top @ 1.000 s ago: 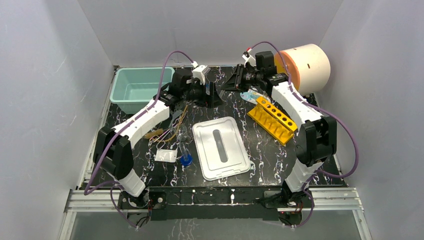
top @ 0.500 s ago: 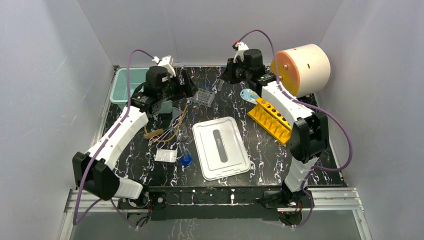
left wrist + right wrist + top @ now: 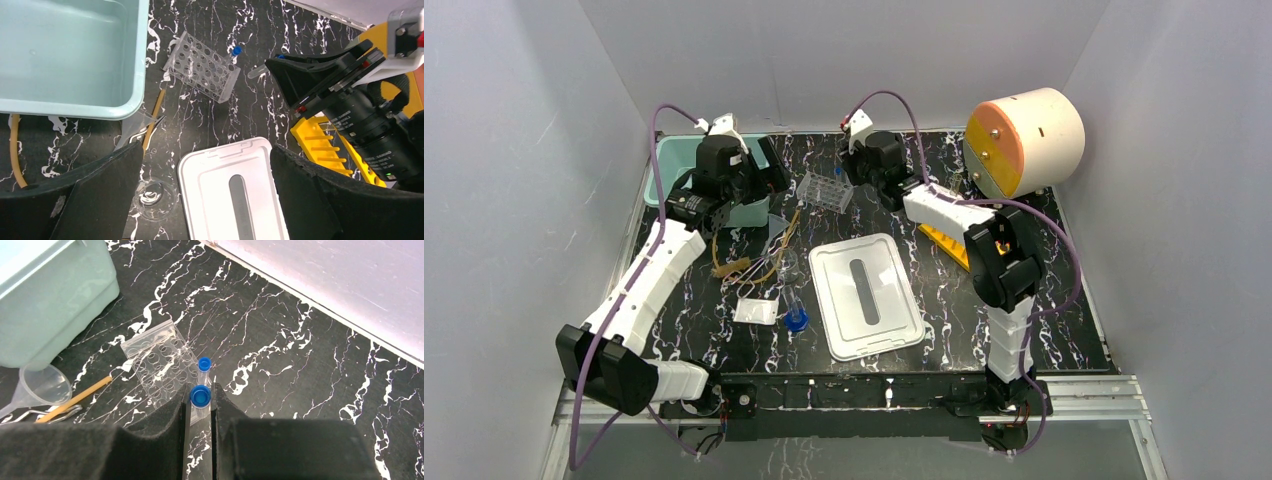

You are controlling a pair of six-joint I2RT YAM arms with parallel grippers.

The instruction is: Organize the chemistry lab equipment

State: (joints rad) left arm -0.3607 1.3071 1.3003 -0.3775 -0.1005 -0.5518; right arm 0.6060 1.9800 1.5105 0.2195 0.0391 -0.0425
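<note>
Pinching a blue-capped tube (image 3: 200, 401) beside the clear rack (image 3: 157, 365), the right gripper (image 3: 200, 390) risks tipping it if misaligned; left gripper (image 3: 205, 180) gapes wide.

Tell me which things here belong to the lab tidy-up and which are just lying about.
Job: clear tube rack, yellow rack, blue-capped tube, funnel, tan tubing, white packet.
Lying about: cream drum, white lid, teal bin.
</note>
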